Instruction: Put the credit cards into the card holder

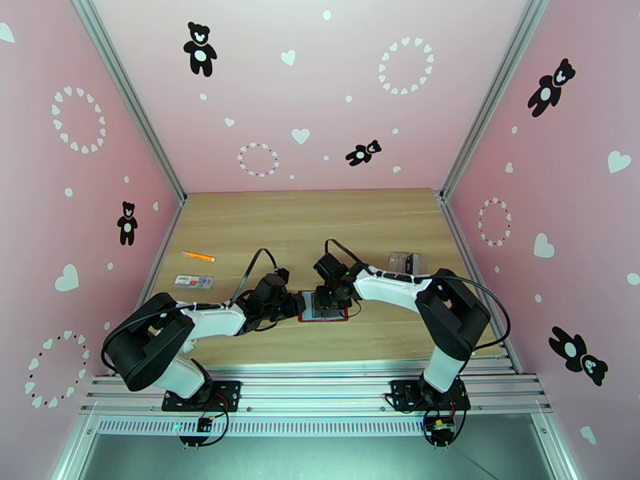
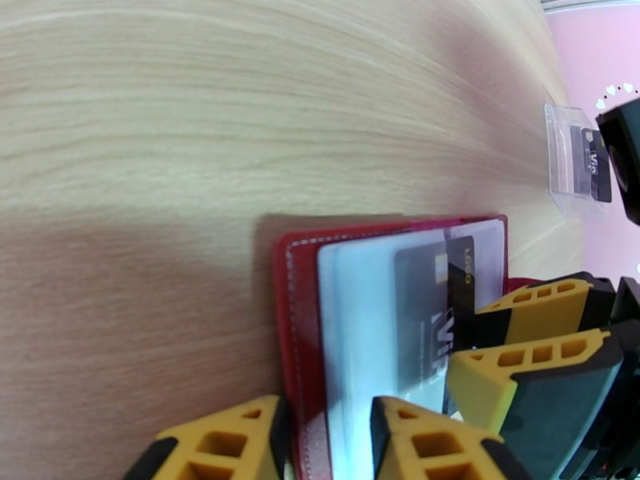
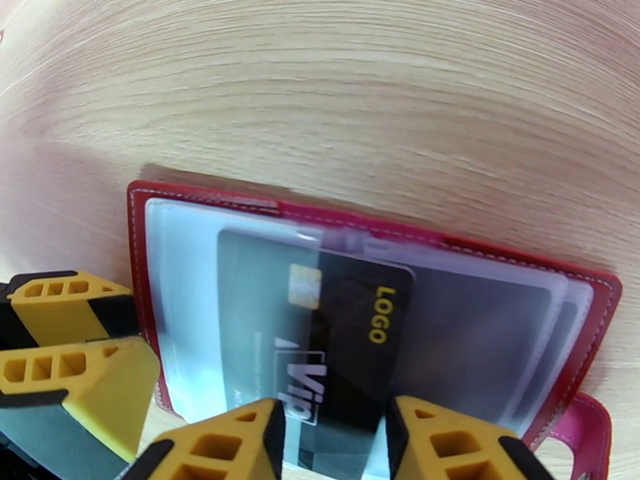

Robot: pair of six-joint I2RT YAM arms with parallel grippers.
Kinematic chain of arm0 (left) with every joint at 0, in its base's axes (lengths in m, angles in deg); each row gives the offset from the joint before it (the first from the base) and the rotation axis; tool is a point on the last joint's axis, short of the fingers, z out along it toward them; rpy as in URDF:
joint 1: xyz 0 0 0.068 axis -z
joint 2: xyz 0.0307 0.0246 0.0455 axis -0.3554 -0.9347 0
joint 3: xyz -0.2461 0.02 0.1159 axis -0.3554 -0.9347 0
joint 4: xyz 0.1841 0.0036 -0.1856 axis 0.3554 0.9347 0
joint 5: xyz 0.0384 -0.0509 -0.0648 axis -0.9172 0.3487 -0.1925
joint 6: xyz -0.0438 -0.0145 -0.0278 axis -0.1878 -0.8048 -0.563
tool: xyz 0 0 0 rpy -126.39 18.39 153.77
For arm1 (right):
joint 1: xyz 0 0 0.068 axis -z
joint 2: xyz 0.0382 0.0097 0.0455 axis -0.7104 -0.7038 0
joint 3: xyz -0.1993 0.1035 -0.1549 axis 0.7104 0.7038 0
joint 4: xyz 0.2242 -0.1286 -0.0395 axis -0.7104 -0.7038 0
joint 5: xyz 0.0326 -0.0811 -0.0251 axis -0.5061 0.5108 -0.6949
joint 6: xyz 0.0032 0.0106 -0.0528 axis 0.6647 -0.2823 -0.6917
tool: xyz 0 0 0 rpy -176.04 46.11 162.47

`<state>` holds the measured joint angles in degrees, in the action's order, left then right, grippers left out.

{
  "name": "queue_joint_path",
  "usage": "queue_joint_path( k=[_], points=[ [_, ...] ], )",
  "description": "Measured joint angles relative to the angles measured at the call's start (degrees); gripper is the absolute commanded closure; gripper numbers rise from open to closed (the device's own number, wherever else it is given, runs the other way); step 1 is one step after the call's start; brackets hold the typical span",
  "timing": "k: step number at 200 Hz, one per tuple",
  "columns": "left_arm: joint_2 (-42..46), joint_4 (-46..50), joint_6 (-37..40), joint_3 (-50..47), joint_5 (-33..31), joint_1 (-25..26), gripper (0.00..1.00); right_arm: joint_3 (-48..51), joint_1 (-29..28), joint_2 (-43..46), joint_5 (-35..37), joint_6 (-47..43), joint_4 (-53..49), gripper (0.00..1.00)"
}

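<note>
The dark-red card holder lies open on the wooden table between my two grippers, its clear sleeves facing up. A dark credit card printed "LOGO" and "Vip" sits partly inside a sleeve. My right gripper has its fingers close against both sides of the card's near end. In the left wrist view, my left gripper is open over the holder's red cover and sleeve edge. The same card lies just beyond it, with the right gripper's fingers at its end.
A clear plastic case holding another dark card stands at the back right. An orange pen and a white-and-red strip lie at the left. Pink walls enclose the table.
</note>
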<state>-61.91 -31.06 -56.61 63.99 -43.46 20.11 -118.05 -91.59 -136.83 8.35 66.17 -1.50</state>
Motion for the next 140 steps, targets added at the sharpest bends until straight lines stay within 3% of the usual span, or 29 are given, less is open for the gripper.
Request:
queue_joint_path(
  k=[140],
  points=[
    [0.0, -0.04, 0.0, -0.04, 0.0, 0.0, 0.66, -1.44, -1.95, -1.9, -1.22, 3.02, 1.46, 0.72]
  ],
)
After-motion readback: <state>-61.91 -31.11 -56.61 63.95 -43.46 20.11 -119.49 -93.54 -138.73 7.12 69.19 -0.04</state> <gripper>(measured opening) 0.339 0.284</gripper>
